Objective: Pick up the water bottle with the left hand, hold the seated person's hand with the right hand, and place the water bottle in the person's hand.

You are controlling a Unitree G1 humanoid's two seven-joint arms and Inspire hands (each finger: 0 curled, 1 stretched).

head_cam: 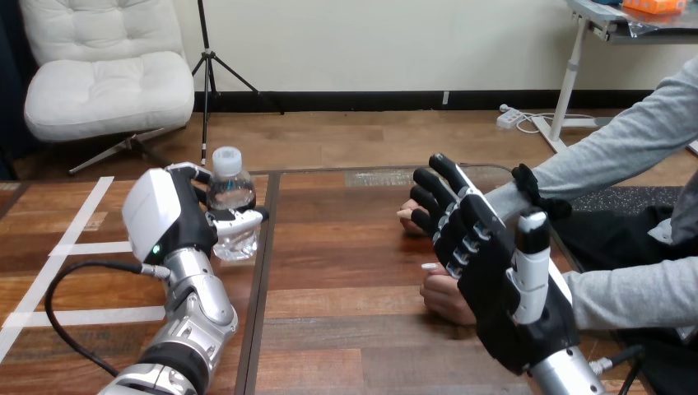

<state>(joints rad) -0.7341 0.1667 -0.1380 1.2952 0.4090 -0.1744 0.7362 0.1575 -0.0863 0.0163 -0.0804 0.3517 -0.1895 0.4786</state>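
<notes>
A clear water bottle [230, 191] with a white cap stands upright at the left of the wooden table [346, 280]. My left hand [165, 218] is shut on it, fingers and thumb curled round its body. I cannot tell whether its base rests on the table. At the right, my right hand [494, 276] is raised and open, fingers straight and pointing up and left. It stands in front of the person's upper hand [406, 216], hiding most of it, so I cannot tell if they touch. The person's lower hand [443, 296] lies curled on the table beside my palm.
The person's grey-sleeved arms [609, 156] reach in from the right edge. White tape strips [90, 247] lie on the left table part; a black cable runs from my left wrist above it. A seam [265, 271] splits the tabletop; bare wood lies between the two hands.
</notes>
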